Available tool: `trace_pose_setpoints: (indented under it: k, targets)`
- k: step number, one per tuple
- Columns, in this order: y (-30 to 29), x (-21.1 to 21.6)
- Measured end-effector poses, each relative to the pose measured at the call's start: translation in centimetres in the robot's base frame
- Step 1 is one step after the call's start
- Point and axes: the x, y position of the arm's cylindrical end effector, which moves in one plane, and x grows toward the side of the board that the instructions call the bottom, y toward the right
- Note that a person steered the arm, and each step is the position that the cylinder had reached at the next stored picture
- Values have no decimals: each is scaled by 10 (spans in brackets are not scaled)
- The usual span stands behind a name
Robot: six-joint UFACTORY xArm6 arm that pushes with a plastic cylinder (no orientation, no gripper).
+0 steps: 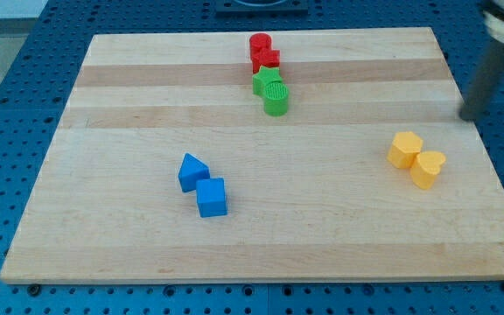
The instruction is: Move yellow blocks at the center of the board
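Two yellow blocks sit touching at the view's right: a hexagonal yellow block [404, 149] and a heart-shaped yellow block [427, 168] just to its lower right. My rod comes down blurred at the view's far right, and my tip [469, 117] stands above and to the right of the yellow pair, apart from it, near the board's right edge.
Two red blocks [262, 52] and two green blocks [271, 92] stand in a column at the top centre of the wooden board [147, 114]. A blue triangular block [192, 171] and a blue cube [211, 197] lie touching at the lower left of centre.
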Motion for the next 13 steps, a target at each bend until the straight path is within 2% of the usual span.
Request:
trace_pose_setpoints:
  k: [1,2,4,5,6,7,8,9,11,13]
  targets:
    - [18,76]
    - [-32,98]
    - [-148,51]
    - [-153,47]
    - [-101,58]
    - [-79,41]
    - [-115,12]
    - [-167,6]
    - [-146,-9]
    - [-230,-12]
